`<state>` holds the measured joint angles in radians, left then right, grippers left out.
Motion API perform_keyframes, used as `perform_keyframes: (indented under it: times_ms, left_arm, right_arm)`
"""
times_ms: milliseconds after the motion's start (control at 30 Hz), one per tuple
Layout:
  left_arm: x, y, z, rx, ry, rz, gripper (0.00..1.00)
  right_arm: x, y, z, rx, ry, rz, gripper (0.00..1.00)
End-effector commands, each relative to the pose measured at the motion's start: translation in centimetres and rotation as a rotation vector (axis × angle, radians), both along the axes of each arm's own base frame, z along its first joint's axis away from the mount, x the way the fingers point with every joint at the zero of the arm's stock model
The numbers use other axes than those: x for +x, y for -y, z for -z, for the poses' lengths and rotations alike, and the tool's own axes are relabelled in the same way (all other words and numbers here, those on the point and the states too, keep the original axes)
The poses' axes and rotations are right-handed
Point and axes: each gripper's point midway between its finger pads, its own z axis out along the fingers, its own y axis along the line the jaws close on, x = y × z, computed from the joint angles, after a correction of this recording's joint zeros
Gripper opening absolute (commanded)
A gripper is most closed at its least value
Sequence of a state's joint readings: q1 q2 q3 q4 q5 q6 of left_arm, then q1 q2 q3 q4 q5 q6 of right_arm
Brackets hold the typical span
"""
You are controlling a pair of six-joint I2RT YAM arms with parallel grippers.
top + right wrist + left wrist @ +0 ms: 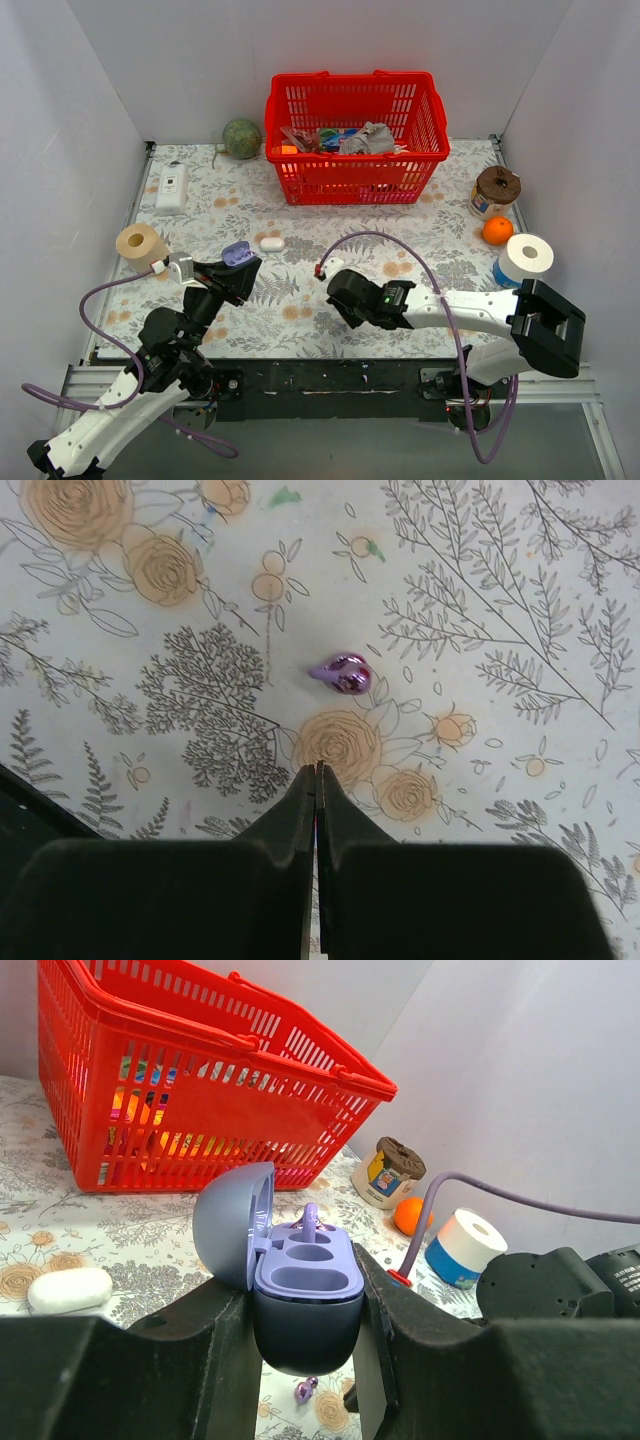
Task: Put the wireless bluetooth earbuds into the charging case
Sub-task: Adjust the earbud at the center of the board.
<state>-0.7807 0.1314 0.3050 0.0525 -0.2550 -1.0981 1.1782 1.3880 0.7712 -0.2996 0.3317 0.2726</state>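
My left gripper (305,1310) is shut on the charging case (305,1295), a lavender oval held upright above the table with its lid open to the left. One earbud (309,1218) stands in the case's far slot; the near slot is empty. The case also shows in the top view (237,253). The other earbud (342,673), tiny and glossy purple, lies on the flowered tablecloth just beyond my right gripper (318,770), which is shut and empty. That earbud also shows under the case in the left wrist view (305,1390).
A white oval pebble (271,243) lies beside the case. A red basket (350,180) with several items stands at the back. A beige tape roll (140,245) is left; a white roll (528,255), an orange (497,230) and a jar (495,190) are right.
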Motion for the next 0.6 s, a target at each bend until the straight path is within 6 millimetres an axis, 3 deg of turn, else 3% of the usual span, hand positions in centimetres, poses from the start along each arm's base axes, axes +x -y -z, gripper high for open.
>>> perform_keyframes:
  times_ms: [0,233,567]
  left_arm:
    - [0.1,-0.1,-0.2,-0.004,-0.003,-0.003,0.00]
    - [0.1,-0.1,0.0,0.002,-0.007,-0.005,0.00]
    - [0.2,-0.1,0.2,0.007,-0.007,-0.007,0.00]
  right_arm:
    - [-0.1,-3.4,-1.2,0.142,-0.016,0.024,0.01]
    - [-0.1,-3.7,0.8,0.077,-0.034,0.025,0.01]
    - [0.9,-4.0,1.9,0.012,-0.010,0.045,0.01]
